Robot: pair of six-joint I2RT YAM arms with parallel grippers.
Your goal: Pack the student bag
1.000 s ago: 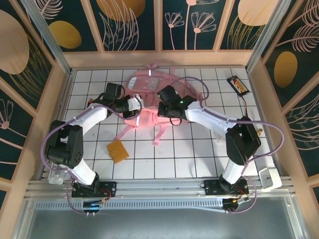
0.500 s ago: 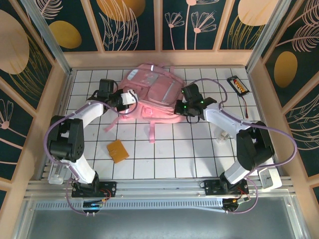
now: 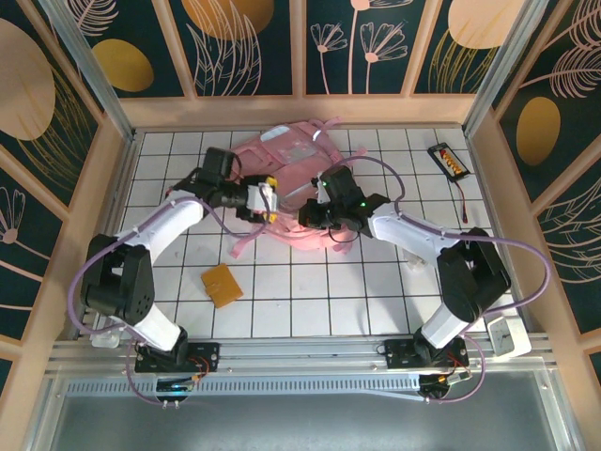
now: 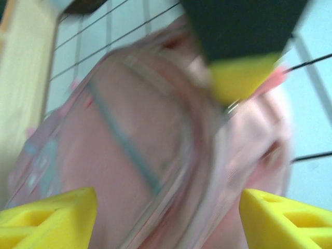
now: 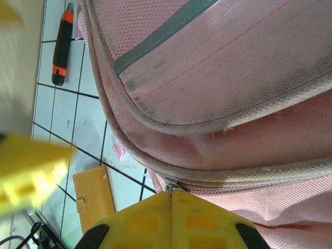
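The student bag (image 3: 299,162), a large pink backpack with pale strips, lies crumpled at the back middle of the tiled table. My left gripper (image 3: 270,199) is at the bag's left edge. In the blurred left wrist view it (image 4: 168,220) stands open, with pink fabric (image 4: 129,155) between its wide-apart yellow fingertips (image 4: 52,218). My right gripper (image 3: 307,214) is at the bag's near edge. In the right wrist view it (image 5: 171,199) is shut on the zipper pull at the seam of the bag (image 5: 233,78).
An orange wallet (image 3: 222,285) lies flat on the tiles in front of the bag, also in the right wrist view (image 5: 93,199). An orange and black tool (image 5: 62,44) lies by the bag. A black device with orange parts (image 3: 449,160) sits back right.
My left gripper has opened and moved right along the bag. The right gripper, still shut, has pulled left toward it. The bag has turned and shifted to the right.
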